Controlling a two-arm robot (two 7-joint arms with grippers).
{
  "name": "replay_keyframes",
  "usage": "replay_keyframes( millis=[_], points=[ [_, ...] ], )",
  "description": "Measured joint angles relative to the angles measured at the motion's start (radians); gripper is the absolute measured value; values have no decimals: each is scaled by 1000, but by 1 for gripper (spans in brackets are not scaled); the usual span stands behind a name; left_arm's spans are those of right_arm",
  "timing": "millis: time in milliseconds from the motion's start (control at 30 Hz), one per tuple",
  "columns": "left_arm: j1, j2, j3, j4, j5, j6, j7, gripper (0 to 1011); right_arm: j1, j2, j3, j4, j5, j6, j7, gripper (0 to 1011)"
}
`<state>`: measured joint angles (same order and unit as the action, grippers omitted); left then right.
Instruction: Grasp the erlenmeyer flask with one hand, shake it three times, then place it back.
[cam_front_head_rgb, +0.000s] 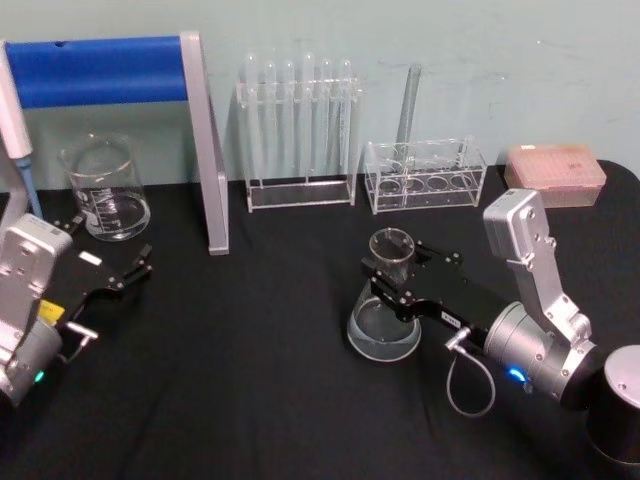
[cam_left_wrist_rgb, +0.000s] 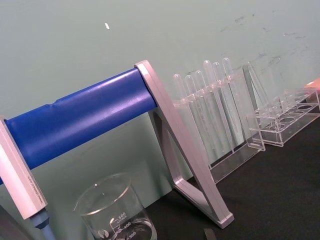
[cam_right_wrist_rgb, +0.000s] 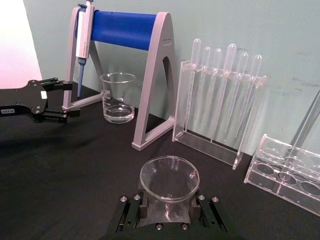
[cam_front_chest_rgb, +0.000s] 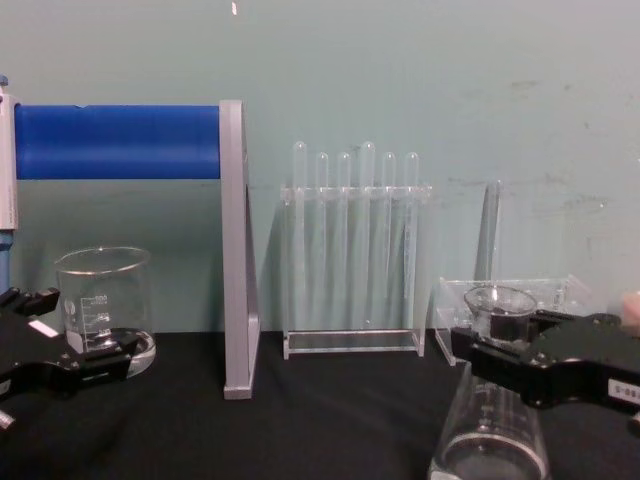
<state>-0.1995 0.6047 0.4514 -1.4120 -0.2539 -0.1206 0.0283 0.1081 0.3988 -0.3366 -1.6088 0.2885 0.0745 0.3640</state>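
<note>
While the right end effector (cam_front_head_rgb: 392, 272) grips the flask (cam_front_head_rgb: 383, 330) by its neck amid open black desk (cam_front_head_rgb: 250, 380), the left end effector (cam_front_head_rgb: 108, 248) sits open near the beaker (cam_front_head_rgb: 105, 190).

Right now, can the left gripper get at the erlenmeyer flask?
Probably not usefully. The right gripper is clamped around the neck of the erlenmeyer flask, leaving just its wide base free. The left gripper sits open at the table's left side, by the beaker.

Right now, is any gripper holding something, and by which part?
The right gripper holds the erlenmeyer flask by its neck, just under the rim. The left gripper is open and empty.
</note>
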Motion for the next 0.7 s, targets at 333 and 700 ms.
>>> replay_keyframes(
  millis=[333, 700],
  points=[
    [0, 0, 0, 0, 0, 0, 0, 1001, -3, -2, -4, 4, -4, 4, 1, 457],
    [0, 0, 0, 0, 0, 0, 0, 1001, -8, -2, -6, 5, -8, 9, 1, 457]
  ],
)
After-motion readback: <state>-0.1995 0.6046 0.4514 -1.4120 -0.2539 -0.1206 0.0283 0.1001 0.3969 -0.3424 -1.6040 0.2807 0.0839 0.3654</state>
